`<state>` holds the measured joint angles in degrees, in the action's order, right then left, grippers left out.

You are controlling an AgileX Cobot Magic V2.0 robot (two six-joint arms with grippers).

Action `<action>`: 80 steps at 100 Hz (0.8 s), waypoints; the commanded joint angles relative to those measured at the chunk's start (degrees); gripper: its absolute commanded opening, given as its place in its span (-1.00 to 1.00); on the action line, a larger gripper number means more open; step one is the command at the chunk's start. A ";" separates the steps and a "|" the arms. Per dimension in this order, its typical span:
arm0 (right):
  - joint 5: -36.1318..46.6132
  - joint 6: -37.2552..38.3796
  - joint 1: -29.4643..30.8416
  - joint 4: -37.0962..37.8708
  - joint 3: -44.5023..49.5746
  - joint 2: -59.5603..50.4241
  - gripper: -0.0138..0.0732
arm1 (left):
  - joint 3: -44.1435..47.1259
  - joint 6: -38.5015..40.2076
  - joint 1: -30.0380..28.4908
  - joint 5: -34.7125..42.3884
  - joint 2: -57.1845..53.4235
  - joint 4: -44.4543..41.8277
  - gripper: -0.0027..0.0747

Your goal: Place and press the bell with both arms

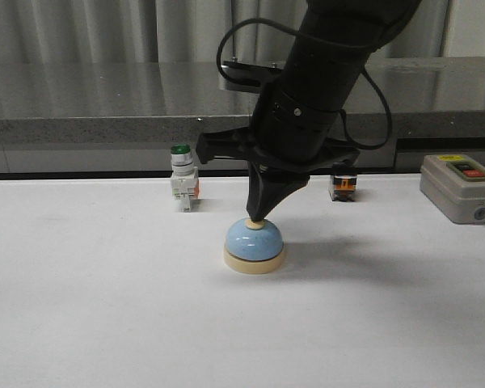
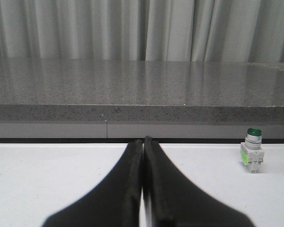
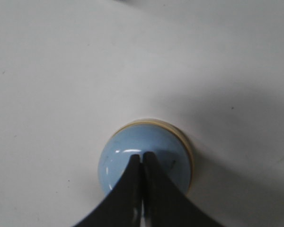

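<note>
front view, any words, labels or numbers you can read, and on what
None can be read.
Grey box: yellow patch and red button on top, any lettering too small to read.
Green-capped switch: no legible marking.
Small switch behind the right arm: orange patch, blurred.
Bell: no text.

White table (image 1: 81,307), bell (image 1: 254,242), green-capped switch (image 1: 183,179), grey box (image 1: 461,187)

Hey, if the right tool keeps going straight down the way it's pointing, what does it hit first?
The right tool, shut and pointing down, would meet the bell's cream button first; its tip already looks to be touching it.
</note>
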<state>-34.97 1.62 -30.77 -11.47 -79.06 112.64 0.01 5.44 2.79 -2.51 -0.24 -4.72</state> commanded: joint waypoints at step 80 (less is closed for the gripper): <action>3.94 -0.71 14.42 5.91 14.00 -34.73 -0.82 | 2.41 0.50 -0.13 4.59 -1.69 0.40 -0.98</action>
<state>-35.16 1.62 -19.76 -6.02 -67.72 86.04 0.01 5.44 2.79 -2.49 -0.24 -4.72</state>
